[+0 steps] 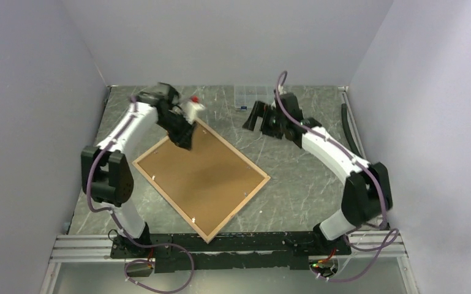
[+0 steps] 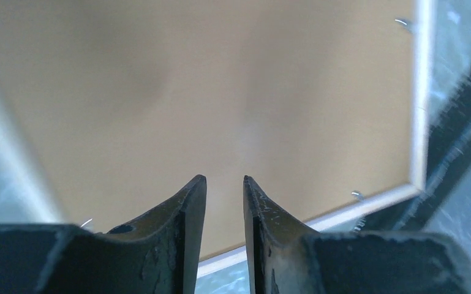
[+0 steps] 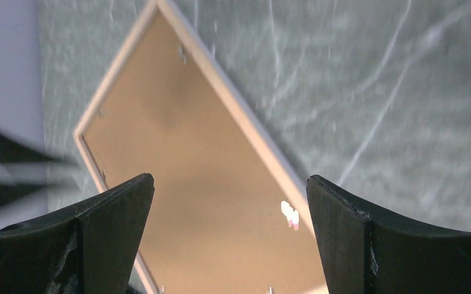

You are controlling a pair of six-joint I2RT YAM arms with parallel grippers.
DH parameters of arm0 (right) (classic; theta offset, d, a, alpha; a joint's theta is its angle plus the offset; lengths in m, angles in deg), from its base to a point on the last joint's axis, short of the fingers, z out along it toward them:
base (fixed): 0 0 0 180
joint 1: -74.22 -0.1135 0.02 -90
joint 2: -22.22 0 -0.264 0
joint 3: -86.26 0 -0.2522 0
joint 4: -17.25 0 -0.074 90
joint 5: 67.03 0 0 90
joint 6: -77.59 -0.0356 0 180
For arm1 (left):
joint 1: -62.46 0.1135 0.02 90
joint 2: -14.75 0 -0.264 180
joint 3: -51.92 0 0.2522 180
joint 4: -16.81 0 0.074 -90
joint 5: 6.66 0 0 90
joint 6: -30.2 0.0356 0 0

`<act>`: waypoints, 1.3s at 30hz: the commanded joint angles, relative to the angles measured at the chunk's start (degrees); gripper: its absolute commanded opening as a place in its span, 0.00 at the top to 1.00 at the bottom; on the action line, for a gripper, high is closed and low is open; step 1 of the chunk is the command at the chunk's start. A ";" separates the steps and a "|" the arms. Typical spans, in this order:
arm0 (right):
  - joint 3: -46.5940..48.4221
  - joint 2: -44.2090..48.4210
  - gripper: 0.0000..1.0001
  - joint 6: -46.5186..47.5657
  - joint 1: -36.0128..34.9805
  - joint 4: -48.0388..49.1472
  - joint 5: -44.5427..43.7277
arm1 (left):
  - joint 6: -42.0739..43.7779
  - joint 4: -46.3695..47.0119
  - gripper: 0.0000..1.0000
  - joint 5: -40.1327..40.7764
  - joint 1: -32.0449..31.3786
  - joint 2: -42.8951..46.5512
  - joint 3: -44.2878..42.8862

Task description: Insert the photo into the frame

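Observation:
The frame (image 1: 238, 210) lies back-up and turned like a diamond on the grey table, light wood border showing. A plain brown backing board (image 1: 202, 177) fills it. The photo is hidden. My left gripper (image 1: 182, 142) hovers over the frame's far-left part. In the left wrist view its jaws (image 2: 225, 179) stand a narrow gap apart with nothing between them, above the board (image 2: 220, 92) and near the frame's border (image 2: 421, 92). My right gripper (image 1: 254, 119) hangs wide open and empty off the frame's far-right side. From there (image 3: 229, 184) it looks down on the board (image 3: 190, 184).
A small clear plastic box (image 1: 249, 97) sits at the back of the table, just behind the right gripper. Small metal tabs (image 2: 357, 195) stick out along the frame's inner edge. Walls close in on both sides, and a black strip (image 1: 345, 119) lies at the right edge.

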 commanded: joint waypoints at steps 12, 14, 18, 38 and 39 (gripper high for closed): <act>-31.20 16.81 0.00 -10.82 -2.63 0.52 17.93 | -3.75 14.06 0.68 17.01 34.32 -19.47 -9.49; -32.55 15.16 0.00 -12.02 -2.64 3.67 19.81 | -3.06 15.78 0.69 17.74 34.40 -19.41 -5.84; -33.13 12.30 0.00 -13.59 -2.52 7.74 20.76 | -3.46 16.03 0.71 14.97 33.97 -19.08 -2.31; -25.30 4.66 0.00 -9.06 18.69 10.31 21.94 | -6.56 11.45 0.75 2.21 14.12 -11.70 13.85; -25.15 4.49 0.00 -8.87 19.04 10.43 21.13 | -6.78 11.35 0.75 1.81 13.67 -11.72 13.96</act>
